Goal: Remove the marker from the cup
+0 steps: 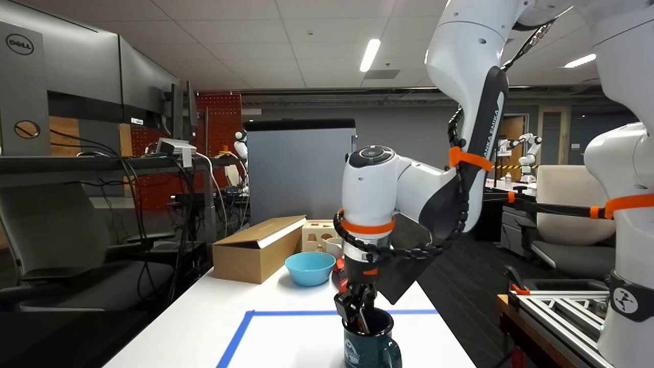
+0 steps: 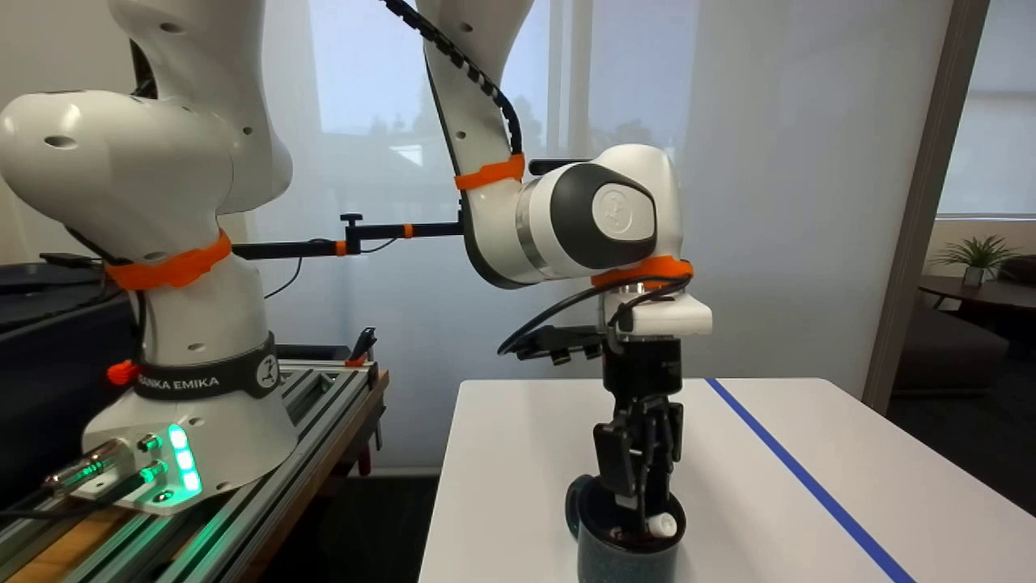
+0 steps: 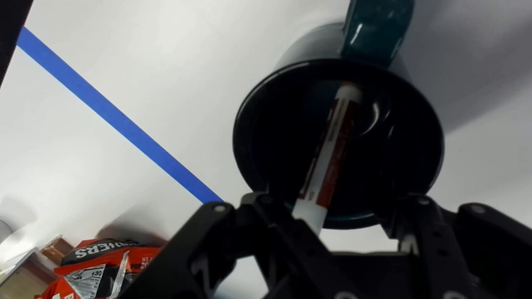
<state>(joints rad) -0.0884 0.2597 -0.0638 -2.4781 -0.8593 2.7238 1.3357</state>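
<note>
The cup is a dark teal mug standing upright on the white table, seen in both exterior views (image 1: pixel 372 351) (image 2: pixel 628 560) and from above in the wrist view (image 3: pixel 386 162). The marker (image 3: pixel 328 162), red and white with white ends, leans inside the cup. Its upper white end rises over the rim and shows in an exterior view (image 2: pixel 662 525). My gripper (image 3: pixel 332 193) points down at the cup's mouth, with its fingers apart on either side of the marker. The marker's end lies close to one finger, which partly hides it; contact cannot be told. Fingers enter the mouth in an exterior view (image 2: pixel 639 490).
A light blue bowl (image 1: pixel 309 269), a cardboard box (image 1: pixel 260 250), a holed wooden block (image 1: pixel 316 230) and a whitish cup (image 1: pixel 334 247) stand at the table's far end. A red snack packet (image 3: pixel 99 265) lies near the blue tape line (image 3: pixel 120 120).
</note>
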